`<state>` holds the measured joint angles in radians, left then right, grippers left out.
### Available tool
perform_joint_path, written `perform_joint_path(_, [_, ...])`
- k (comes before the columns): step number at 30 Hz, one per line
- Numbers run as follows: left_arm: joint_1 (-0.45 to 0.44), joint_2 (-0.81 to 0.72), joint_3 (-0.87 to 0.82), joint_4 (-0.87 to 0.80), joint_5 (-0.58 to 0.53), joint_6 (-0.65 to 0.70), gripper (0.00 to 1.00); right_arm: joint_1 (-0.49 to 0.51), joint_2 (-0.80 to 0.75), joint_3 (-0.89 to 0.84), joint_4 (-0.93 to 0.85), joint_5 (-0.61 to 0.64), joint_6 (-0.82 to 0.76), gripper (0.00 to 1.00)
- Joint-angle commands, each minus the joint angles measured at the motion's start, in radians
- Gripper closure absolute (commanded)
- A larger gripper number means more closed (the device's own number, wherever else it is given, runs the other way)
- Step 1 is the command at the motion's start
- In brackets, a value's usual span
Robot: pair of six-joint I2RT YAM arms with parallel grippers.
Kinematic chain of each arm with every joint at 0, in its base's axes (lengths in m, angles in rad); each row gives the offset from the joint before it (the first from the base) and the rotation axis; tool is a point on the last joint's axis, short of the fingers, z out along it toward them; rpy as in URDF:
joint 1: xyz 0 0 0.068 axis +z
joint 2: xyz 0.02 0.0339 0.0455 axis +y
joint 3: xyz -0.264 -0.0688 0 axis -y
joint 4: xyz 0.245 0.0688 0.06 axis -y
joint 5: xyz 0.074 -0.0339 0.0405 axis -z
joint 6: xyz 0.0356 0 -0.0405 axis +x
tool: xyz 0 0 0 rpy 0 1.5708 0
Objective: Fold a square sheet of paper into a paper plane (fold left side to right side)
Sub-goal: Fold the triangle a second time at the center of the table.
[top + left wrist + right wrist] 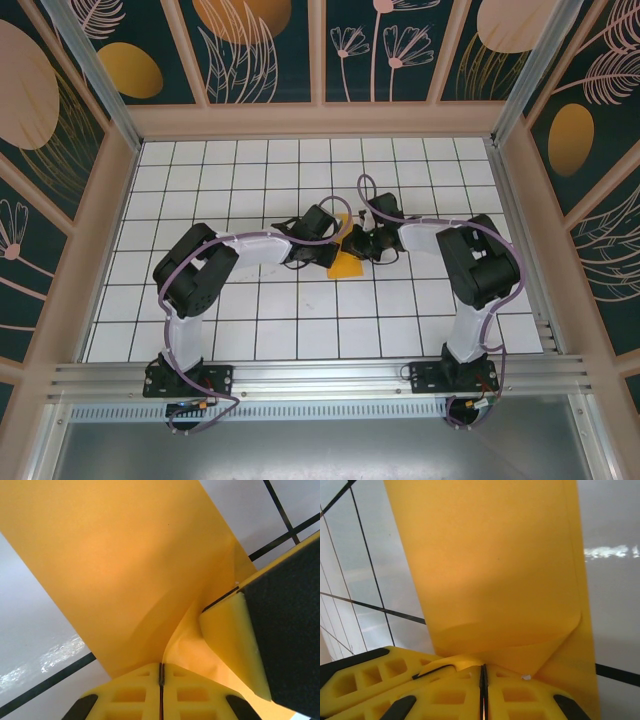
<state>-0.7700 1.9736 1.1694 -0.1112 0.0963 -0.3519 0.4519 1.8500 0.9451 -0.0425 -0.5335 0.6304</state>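
Observation:
The square sheet of paper (345, 265) is orange-yellow and lies mid-table, partly lifted and curled between the two grippers. My left gripper (335, 246) and right gripper (356, 243) meet tip to tip over it. Seen from the left wrist, the left gripper (161, 672) is shut, with a fold of the sheet (125, 565) running into the seam of its jaws, and a right finger (230, 635) presses the paper beside it. Seen from the right wrist, the right gripper (483, 674) is nearly shut beside a curled flap of the sheet (490, 565), with the left fingers (360, 677) alongside. The paper plane is not yet folded.
The white grid table (250, 320) is ringed by pink-framed dark wall panels (60, 180). An aluminium rail (320, 378) runs along the near edge by the arm bases. Both forearms arch inward over the table's middle rows.

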Motion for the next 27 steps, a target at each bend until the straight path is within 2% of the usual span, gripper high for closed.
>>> perform_joint_path(1, [0.006,0.019,-0.026,-0.038,0.005,-0.009,0.91,0.006,0.026,0.011,-0.066,0.042,-0.032,0.87])
perform_joint_path(10, [0.006,0.004,-0.013,-0.046,0.000,-0.013,0.88,0.007,0.053,-0.011,-0.088,0.073,-0.044,0.87])
perform_joint_path(14, [0.006,-0.047,0.017,-0.084,-0.029,-0.013,0.78,0.007,0.060,-0.035,-0.088,0.087,-0.046,0.87])
perform_joint_path(22, [0.006,-0.216,0.010,-0.151,-0.106,-0.017,0.52,0.006,0.073,-0.039,-0.075,0.083,-0.042,0.87])
perform_joint_path(25, [0.006,-0.275,-0.025,-0.135,-0.060,-0.013,0.50,0.005,0.072,-0.037,-0.074,0.083,-0.041,0.87])
perform_joint_path(27, [0.006,-0.308,-0.064,-0.085,0.039,-0.015,0.50,0.006,0.070,-0.037,-0.073,0.083,-0.040,0.87])
